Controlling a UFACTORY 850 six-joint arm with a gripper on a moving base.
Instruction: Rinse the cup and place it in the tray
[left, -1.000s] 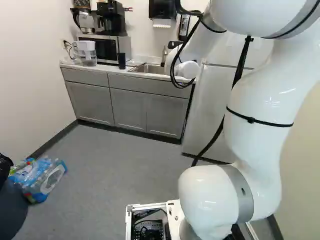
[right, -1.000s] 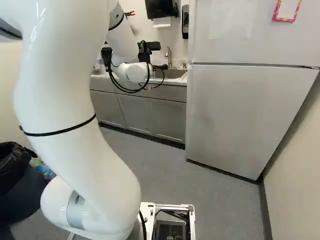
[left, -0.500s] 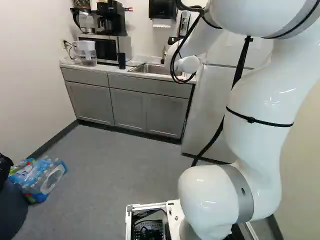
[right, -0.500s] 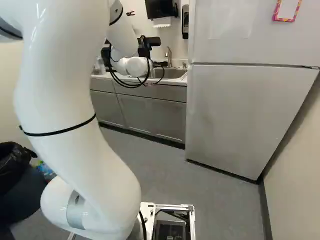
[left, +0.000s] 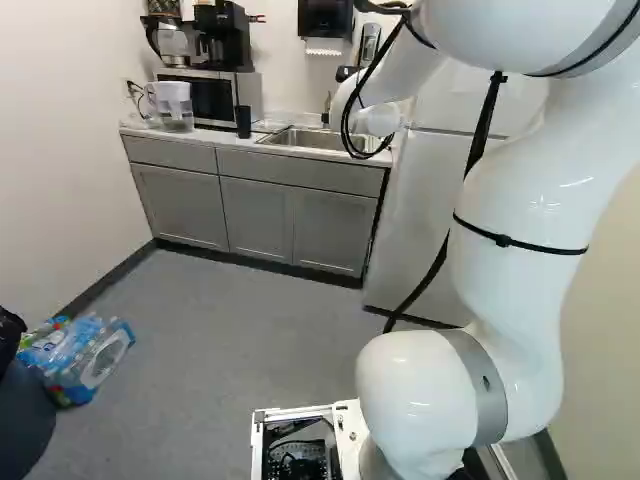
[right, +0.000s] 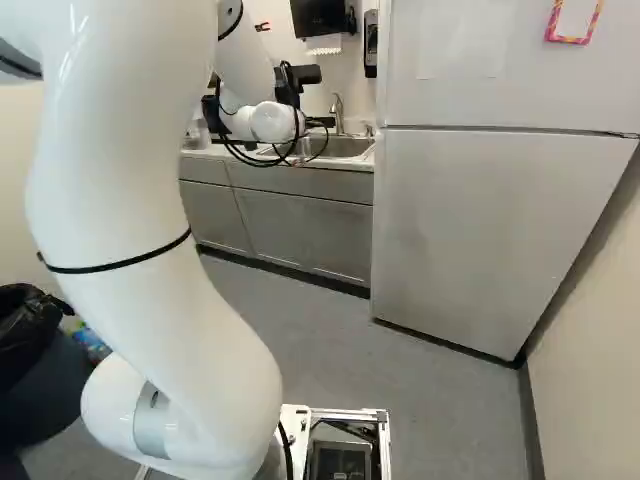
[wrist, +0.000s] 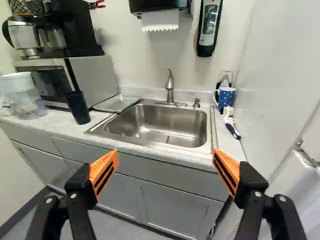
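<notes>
Black cup (wrist: 76, 107) stands by the tray (wrist: 118, 103) — grabbing it seems first. The gripper (wrist: 165, 161) is wide open — next, reach over to it.

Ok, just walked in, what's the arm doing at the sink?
Nothing is being handled. The arm extends toward the counter, its end effector open and empty, facing the sink. The dark cup stands by the microwave, near the metal tray; a blue patterned cup stands across the sink. Neither is in the sink or on the tray, and no water shows from the faucet. Can't tell which cup is meant.
</notes>
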